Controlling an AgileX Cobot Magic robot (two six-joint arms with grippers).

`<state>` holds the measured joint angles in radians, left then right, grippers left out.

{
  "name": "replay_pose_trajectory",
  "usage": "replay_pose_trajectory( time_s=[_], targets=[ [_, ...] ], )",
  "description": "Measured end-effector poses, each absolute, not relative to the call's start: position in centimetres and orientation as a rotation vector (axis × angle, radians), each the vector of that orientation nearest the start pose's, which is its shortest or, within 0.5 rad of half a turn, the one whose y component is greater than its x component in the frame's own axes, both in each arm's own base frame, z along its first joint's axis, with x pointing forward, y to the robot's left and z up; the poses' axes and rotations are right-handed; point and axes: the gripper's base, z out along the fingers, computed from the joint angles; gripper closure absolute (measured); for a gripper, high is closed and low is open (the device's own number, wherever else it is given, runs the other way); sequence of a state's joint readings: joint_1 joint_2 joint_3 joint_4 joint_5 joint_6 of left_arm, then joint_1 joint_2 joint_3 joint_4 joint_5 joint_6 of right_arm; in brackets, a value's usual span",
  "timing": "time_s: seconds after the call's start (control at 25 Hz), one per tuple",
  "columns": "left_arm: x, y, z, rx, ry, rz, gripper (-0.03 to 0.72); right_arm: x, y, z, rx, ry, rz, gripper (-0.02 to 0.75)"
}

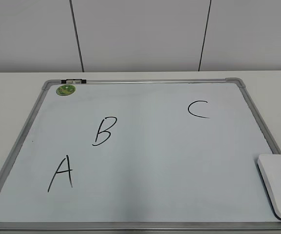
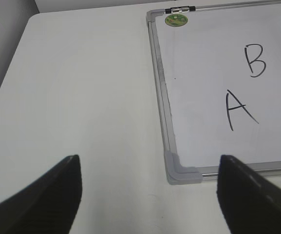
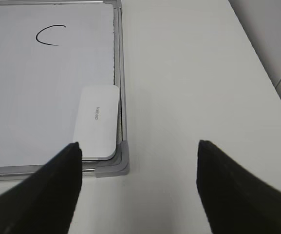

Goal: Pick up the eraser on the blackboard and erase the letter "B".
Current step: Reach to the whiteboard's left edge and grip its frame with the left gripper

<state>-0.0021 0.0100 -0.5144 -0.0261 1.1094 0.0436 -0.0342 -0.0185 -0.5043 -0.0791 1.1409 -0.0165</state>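
Note:
The blackboard (image 1: 145,195) is a white dry-erase board with a grey frame, lying flat on the table. The black letter "B" (image 1: 104,130) is left of centre; it also shows in the left wrist view (image 2: 255,60). The white eraser (image 1: 279,184) lies on the board's near right corner; it also shows in the right wrist view (image 3: 97,122). My left gripper (image 2: 150,168) is open above the table by the board's near left corner. My right gripper (image 3: 139,153) is open above the table by the near right corner, just off the eraser. Neither arm shows in the exterior view.
A black "A" (image 1: 61,173) is at the near left and a black "C" (image 1: 198,108) at the far right. A round green magnet (image 1: 65,89) sits in the far left corner beside a black clip (image 1: 73,81). White table (image 2: 82,97) surrounds the board; a wall stands behind.

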Motion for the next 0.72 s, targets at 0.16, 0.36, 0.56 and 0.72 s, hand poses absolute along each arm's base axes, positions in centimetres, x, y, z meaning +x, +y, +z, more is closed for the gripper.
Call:
replay_pose_trajectory(
  time_s=[0.16, 0.36, 0.56, 0.72],
  targets=[
    [-0.71, -0.21, 27.74, 0.050, 2.088, -0.006, 0.053, -1.21, -0.61, 27.21, 0.027, 2.101, -0.126, 0.174],
    [-0.71, -0.21, 27.74, 0.050, 2.088, -0.006, 0.055, -1.21, -0.61, 27.21, 0.027, 2.101, -0.126, 0.174],
    [-0.71, -0.21, 27.74, 0.050, 2.088, -0.006, 0.080, -1.21, -0.61, 27.21, 0.027, 2.101, -0.126, 0.174],
    [-0.71, -0.22, 27.74, 0.050, 2.088, -0.007, 0.133, -1.21, -0.61, 27.21, 0.027, 2.101, -0.126, 0.174]
  ],
)
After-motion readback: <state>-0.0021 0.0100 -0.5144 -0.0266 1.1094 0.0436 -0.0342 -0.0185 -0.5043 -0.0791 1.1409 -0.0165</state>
